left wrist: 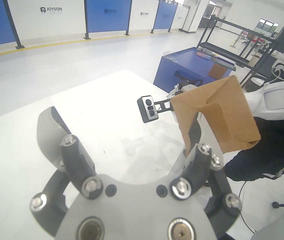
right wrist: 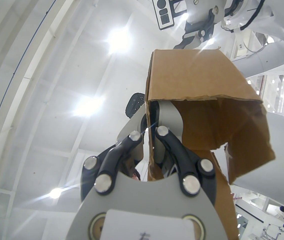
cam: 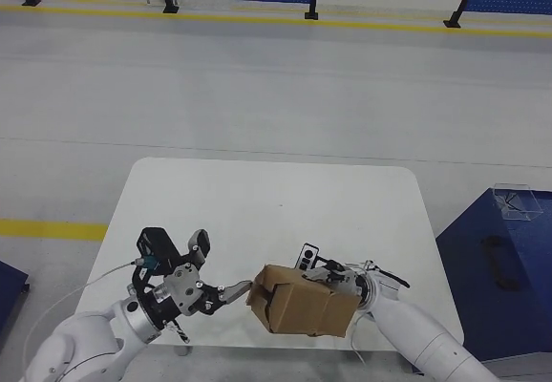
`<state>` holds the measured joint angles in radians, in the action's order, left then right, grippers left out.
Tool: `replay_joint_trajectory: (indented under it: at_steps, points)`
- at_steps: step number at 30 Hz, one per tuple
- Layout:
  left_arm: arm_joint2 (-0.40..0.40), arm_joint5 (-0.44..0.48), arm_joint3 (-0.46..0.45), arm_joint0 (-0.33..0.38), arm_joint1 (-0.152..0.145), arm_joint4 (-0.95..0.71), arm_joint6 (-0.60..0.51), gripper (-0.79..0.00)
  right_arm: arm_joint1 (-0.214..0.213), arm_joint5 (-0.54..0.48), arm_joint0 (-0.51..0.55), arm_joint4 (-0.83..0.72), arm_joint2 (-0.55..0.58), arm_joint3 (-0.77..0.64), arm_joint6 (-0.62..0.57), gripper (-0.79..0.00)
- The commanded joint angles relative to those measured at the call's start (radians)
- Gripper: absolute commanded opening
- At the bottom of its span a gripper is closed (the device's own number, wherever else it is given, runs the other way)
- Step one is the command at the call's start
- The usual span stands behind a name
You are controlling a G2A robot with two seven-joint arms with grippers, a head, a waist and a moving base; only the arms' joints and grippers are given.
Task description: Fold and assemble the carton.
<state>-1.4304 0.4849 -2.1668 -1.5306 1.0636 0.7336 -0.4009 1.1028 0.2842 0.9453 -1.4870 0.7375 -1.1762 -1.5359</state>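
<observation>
The brown carton (cam: 305,302) is partly formed and hangs tilted over the white table's (cam: 257,196) front edge. My right gripper (cam: 338,279) is shut on one carton wall (right wrist: 150,116), with one finger inside the box and the other outside. An open flap (right wrist: 247,138) hangs on the far side of the carton. My left gripper (cam: 223,265) stands wide open just beside the carton (left wrist: 219,111). One of its fingers (left wrist: 194,131) lies against the carton's near edge, while the other (left wrist: 53,123) is free over the table.
A blue bin (cam: 524,263) stands on the floor to the right of the table. A black metal rack (left wrist: 234,43) stands behind the bin. Most of the tabletop (left wrist: 87,106) is bare white surface.
</observation>
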Motion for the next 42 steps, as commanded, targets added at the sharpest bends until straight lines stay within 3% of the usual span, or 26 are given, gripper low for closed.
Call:
replay_joint_trajectory:
  at_steps: [1, 10, 25, 29, 37, 42]
  points:
    - [0.006, 0.004, -0.005, -0.005, -0.001, 0.009, -0.011, 0.0, 0.002, 0.0, 0.001, 0.003, -0.002, 0.0, 0.0, -0.785]
    - [0.081, 0.022, 0.006, 0.01, 0.0, 0.039, -0.051, 0.0, 0.007, 0.0, 0.007, 0.021, -0.011, -0.004, 0.0, -0.785]
    - [0.163, -0.028, 0.056, 0.065, 0.007, 0.083, -0.066, 0.0, 0.006, 0.0, 0.014, 0.028, -0.019, -0.013, 0.0, -0.785]
    - [0.12, -0.032, 0.049, 0.063, 0.003, 0.037, -0.076, 0.0, 0.004, 0.0, 0.013, 0.008, -0.007, -0.004, 0.0, -0.785]
    - [-0.117, -0.04, 0.049, 0.014, -0.013, -0.168, -0.062, 0.0, 0.004, 0.0, 0.013, 0.008, -0.007, -0.004, 0.0, -0.785]
    - [-0.163, -0.038, 0.065, 0.005, -0.016, -0.198, -0.045, 0.0, 0.004, 0.0, 0.013, 0.008, -0.007, -0.004, 0.0, -0.785]
